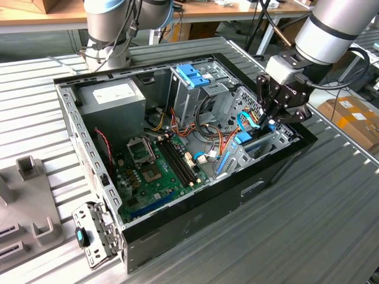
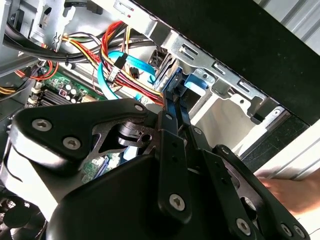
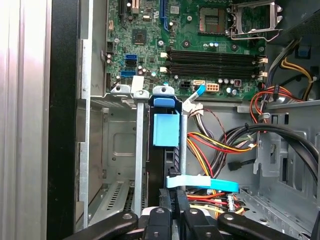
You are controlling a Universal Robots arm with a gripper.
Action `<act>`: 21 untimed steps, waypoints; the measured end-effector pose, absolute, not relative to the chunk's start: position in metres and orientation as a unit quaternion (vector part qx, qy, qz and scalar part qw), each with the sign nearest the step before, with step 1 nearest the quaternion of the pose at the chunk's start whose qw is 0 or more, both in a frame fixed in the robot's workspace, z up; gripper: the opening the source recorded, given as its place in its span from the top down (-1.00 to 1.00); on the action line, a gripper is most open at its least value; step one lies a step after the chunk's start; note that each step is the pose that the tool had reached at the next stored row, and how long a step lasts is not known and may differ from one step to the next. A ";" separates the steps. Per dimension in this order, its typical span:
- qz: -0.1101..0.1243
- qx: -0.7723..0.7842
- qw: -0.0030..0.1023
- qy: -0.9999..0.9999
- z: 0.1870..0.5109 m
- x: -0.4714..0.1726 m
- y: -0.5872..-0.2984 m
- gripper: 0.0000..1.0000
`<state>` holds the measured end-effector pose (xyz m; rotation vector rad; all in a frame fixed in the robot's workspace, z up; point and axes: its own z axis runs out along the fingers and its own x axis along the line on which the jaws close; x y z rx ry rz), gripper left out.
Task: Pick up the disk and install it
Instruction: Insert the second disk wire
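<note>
Black gripper [image 3: 172,200] fingers shut against the end of the disk [image 3: 166,131], edge-up with light-blue rail showing, lowered into the drive cage [image 3: 112,150] beside the motherboard [image 3: 200,40], seemingly to seat it.

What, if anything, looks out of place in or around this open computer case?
A metal bracket with a blue latch hangs outward off the case's near corner, and the processor socket sits bare, without a cooler.
</note>
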<state>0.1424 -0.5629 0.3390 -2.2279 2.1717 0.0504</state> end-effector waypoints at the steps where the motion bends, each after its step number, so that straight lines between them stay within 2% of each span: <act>1: 0.016 -0.716 0.015 0.698 0.339 0.142 -0.563 0.65; 2: 0.016 -0.716 0.015 0.698 0.339 0.142 -0.563 0.53; 7: 0.015 -0.716 0.014 0.698 0.341 0.142 -0.563 0.53; 15: 0.015 -0.716 0.014 0.698 0.366 0.142 -0.563 0.53; 21: 0.015 -0.716 0.014 0.698 0.368 0.142 -0.563 0.53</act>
